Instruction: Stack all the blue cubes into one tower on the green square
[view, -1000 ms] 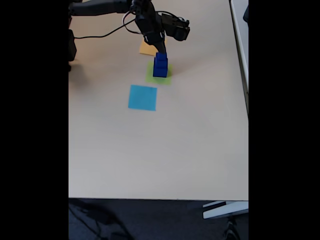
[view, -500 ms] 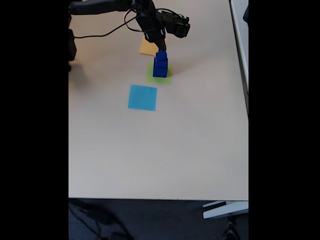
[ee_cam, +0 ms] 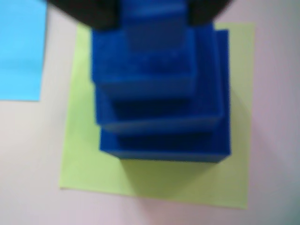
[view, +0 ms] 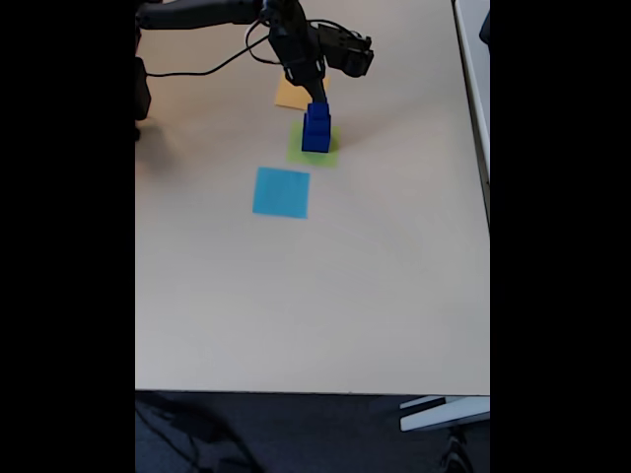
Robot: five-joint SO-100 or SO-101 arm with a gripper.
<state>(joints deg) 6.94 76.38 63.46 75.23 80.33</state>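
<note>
Blue cubes (ee_cam: 159,117) stacked in a stepped tower on the green square (ee_cam: 239,117), largest at the bottom, directly below the claw (view: 316,99). Claw's dark fingers (ee_cam: 93,14) flanking the smallest top cube in the wrist view; gripping or merely beside it, cannot tell. Light blue square (view: 281,192) nearer the camera than the claw, orange-yellow square (view: 291,96) just behind, on the beige table (view: 315,296).
</note>
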